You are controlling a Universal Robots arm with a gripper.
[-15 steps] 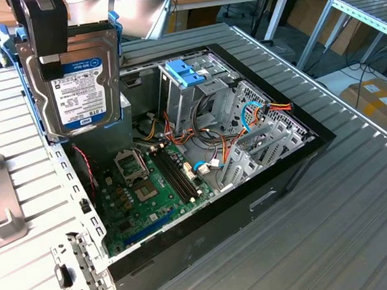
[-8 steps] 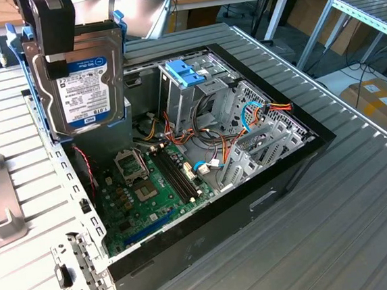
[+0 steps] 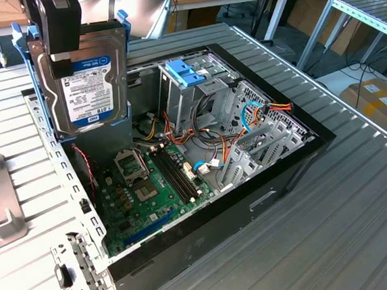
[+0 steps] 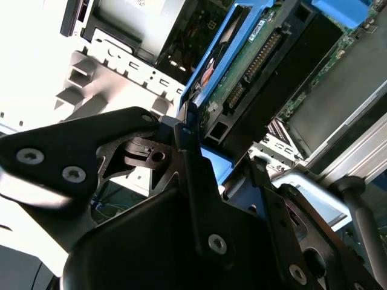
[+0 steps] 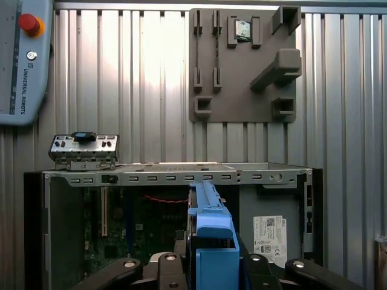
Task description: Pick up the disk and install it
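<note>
Disk hangs upright in the air over the case, at the exterior view's left, above the rear corner and apart from everything inside. The fingers are closed on its flat faces near the upper end, so most of its length dangles free below the gripper. In the first wrist view its blue carrier shows edge-on, just off the case's mid-line.

The bay with the blue latch stands well apart, toward the exterior view's right. As I judge it, the carry goes well if:

- the disk stays high enough to clear the case wall and the loose cables around the bay
- the carrier's rails are squared to the bay's slot before any push, since a tilted entry would likely jam
- the grip is not loosened: a hold this near one end gives the disk leverage to swing or slip
- the lower edge stays clear of the motherboard
</note>
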